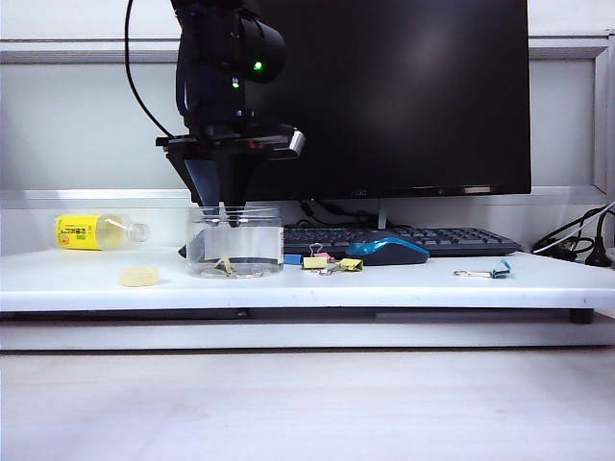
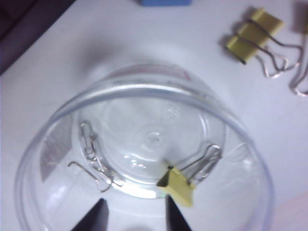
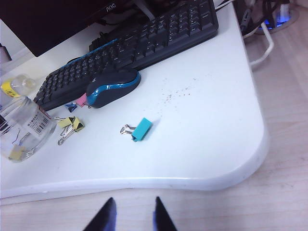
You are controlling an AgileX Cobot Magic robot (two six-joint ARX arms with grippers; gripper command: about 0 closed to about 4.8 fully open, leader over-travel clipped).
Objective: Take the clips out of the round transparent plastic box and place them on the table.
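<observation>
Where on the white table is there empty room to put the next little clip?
Bare table lies between the blue mouse and the teal clip, and in front of the round transparent plastic box. It is crowded between box and mouse, where yellow clips lie. The left gripper is open over the box; the right gripper is open off the table.

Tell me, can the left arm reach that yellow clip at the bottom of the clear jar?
Probably yes. The left gripper hangs open over the round transparent plastic box, whose mouth is uncovered, and the yellow clip lies just below its fingertips with nothing between.
</observation>
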